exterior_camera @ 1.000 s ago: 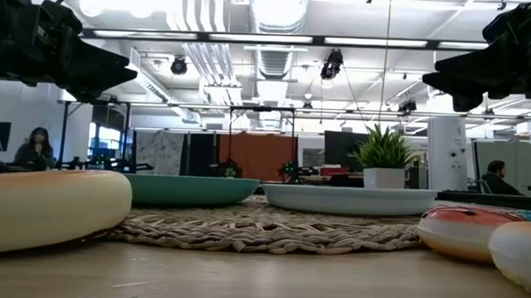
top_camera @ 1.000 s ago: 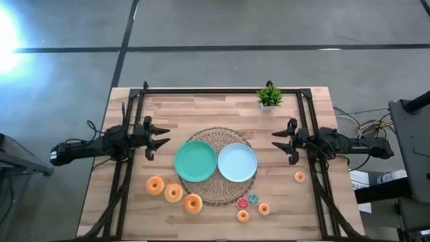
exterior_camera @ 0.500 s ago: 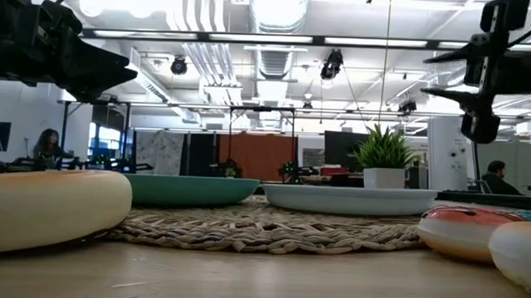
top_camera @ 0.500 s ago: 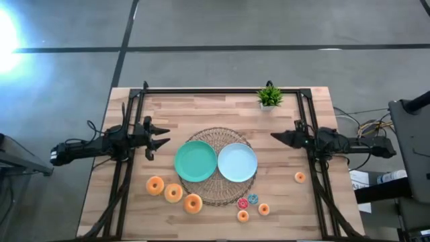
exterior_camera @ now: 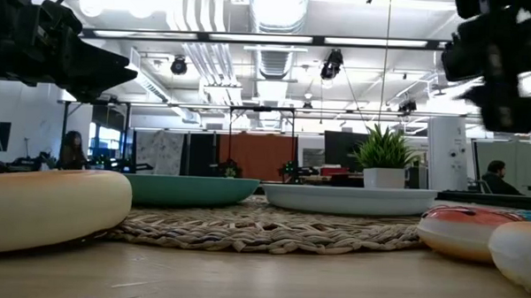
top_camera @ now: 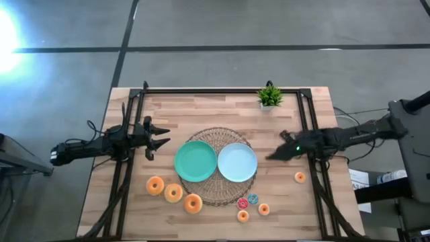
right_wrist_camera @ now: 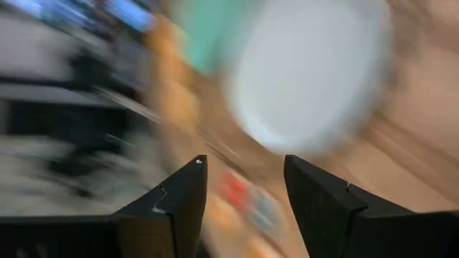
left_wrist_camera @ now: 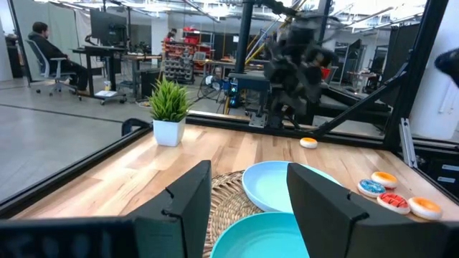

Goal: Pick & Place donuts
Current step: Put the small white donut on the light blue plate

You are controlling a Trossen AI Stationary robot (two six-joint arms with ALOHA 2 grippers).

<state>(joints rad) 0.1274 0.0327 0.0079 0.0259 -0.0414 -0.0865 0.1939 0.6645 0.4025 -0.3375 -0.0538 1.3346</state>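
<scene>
Three larger orange-tan donuts lie in a row on the table's near left; the low view shows one close up. Small donuts, red, blue and two orange, lie near the mat's near edge. Another orange one lies alone to the right. My left gripper hovers open, left of the green plate. My right gripper hangs open above the table, just right of the light-blue plate, and its wrist view is blurred.
Both plates rest on a round woven mat at the table's middle. A small potted plant stands at the far edge. A black frame runs along the far and side edges. Bare wood shows right of the lone orange donut.
My right gripper has rolled about its own axis, then swung toward the near edge and tipped downward, ending closer to the light-blue plate. It is still moving fast enough to blur. My left arm and all donuts have stayed put.
</scene>
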